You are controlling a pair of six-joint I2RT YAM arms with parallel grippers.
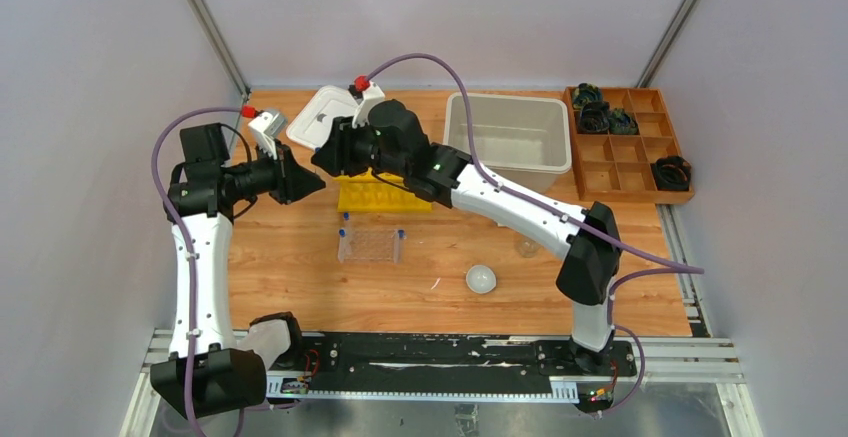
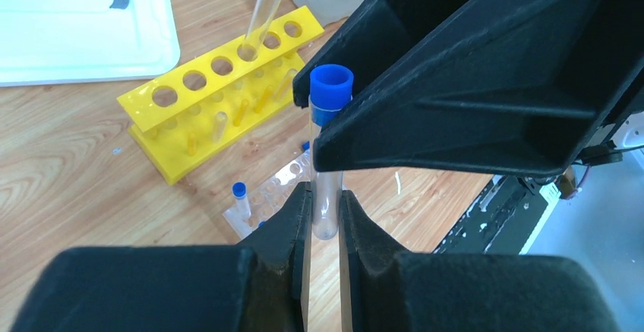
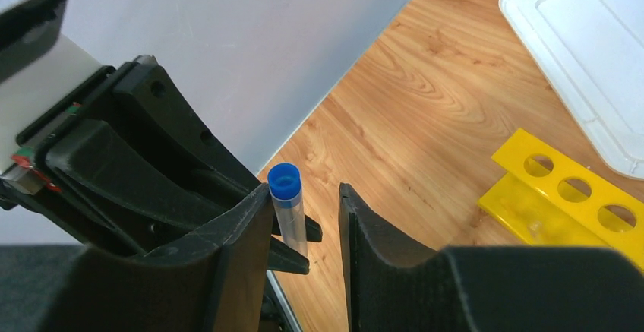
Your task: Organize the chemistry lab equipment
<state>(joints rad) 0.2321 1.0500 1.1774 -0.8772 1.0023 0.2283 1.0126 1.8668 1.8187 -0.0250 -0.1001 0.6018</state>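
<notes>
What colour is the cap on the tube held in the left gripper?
Blue. The cap of the tube shows best in the left wrist view.

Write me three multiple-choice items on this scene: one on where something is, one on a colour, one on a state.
1. Where is the small white round dish?
A. In the wooden tray
B. Inside the white bin
C. On the table, right of the clear rack

2. What colour is the cap of the tube?
A. Blue
B. Red
C. Yellow

3. What state is the left hand in?
A. Open and empty
B. Shut on the tube's lower end
C. Out of view

Answers:
1 C: the top view shows it on bare wood beside that rack.
2 A: both wrist views show a blue cap.
3 B: its own camera shows it pinching the clear tube from both sides.
</notes>
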